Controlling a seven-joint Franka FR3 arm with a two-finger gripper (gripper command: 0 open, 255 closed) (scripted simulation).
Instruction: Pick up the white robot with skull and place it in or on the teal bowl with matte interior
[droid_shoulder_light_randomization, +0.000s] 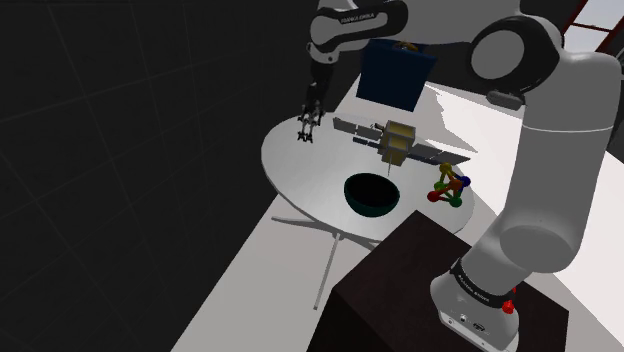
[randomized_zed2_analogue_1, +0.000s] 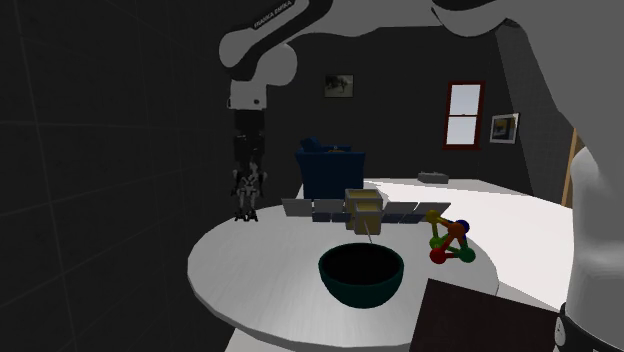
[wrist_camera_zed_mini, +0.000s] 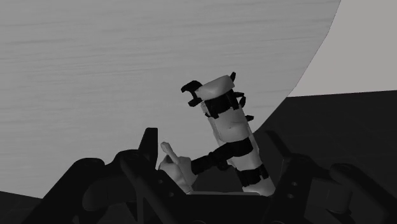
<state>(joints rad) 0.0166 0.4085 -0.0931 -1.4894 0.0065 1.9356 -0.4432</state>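
Observation:
The white robot with black bands (randomized_zed2_analogue_1: 247, 187) hangs upright between my gripper's (randomized_zed2_analogue_1: 247, 168) fingers, over the far part of the round table toward the second exterior view's left. In the shoulder view the robot (droid_shoulder_light_randomization: 306, 130) is just under the gripper (droid_shoulder_light_randomization: 309, 112), close above the tabletop. In the wrist view the gripper (wrist_camera_zed_mini: 213, 151) is shut on the robot (wrist_camera_zed_mini: 230, 127), whose legs stick out past the fingertips over the table. The dark teal bowl (droid_shoulder_light_randomization: 372, 206) stands empty near the table's front edge, well apart from the gripper; the second exterior view has the bowl (randomized_zed2_analogue_1: 361, 290) at the front.
On the round white table (randomized_zed2_analogue_1: 250, 262) a tan box with long grey panels (droid_shoulder_light_randomization: 398, 145) lies behind the bowl. A coloured ball-and-stick model (droid_shoulder_light_randomization: 449, 187) sits beside the bowl. A blue armchair (randomized_zed2_analogue_1: 330, 172) stands behind the table. My dark stand (droid_shoulder_light_randomization: 395, 290) is close to the bowl.

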